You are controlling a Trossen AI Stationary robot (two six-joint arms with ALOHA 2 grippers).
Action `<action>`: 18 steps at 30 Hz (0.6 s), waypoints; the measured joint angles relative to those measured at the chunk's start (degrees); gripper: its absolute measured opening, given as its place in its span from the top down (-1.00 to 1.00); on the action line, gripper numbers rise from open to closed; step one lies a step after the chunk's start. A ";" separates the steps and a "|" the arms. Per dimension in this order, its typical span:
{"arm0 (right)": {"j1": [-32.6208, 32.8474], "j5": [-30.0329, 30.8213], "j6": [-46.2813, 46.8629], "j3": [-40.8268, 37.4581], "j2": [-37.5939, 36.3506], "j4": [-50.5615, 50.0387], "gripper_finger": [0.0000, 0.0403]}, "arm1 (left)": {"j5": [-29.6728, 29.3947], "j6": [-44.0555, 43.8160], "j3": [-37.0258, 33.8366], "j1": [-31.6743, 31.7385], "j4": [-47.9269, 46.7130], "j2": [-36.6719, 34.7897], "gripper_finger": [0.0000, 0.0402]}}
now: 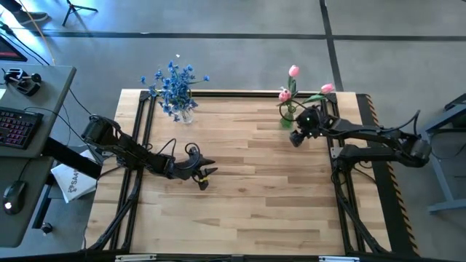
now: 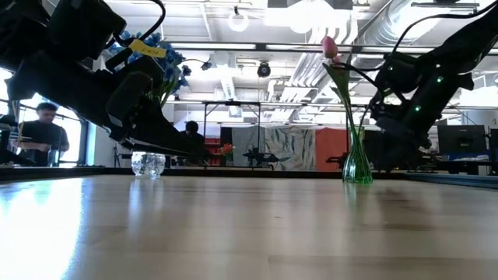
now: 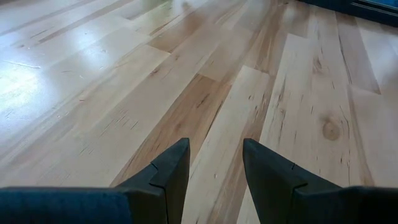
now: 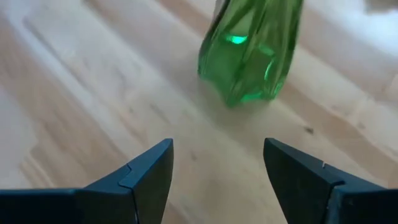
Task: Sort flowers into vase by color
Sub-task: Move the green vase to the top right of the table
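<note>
Tulips [image 1: 293,71], three, in green vase [image 2: 357,165]; both end effectors [image 4: 217,163] [image 3: 216,163] released, empty.

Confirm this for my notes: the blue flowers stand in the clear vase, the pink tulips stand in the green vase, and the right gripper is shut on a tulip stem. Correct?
Not quite. The right gripper is open and holds nothing; the right wrist view shows its fingers spread apart over bare wood, short of the green vase. The blue flowers in the clear vase and the pink tulips are as you say.
</note>
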 joint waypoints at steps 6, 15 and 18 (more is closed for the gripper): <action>4.42 0.35 -2.36 -1.24 0.00 -0.41 -0.20 | 0.00 0.00 0.01 0.00 -0.02 0.00 0.33; 8.01 11.22 0.90 -12.18 0.00 18.60 -0.20 | -0.02 0.02 -0.01 0.00 -0.02 0.00 0.33; 8.01 15.57 3.51 -12.57 0.00 19.74 -0.20 | -0.05 0.07 0.01 0.02 0.00 0.00 0.33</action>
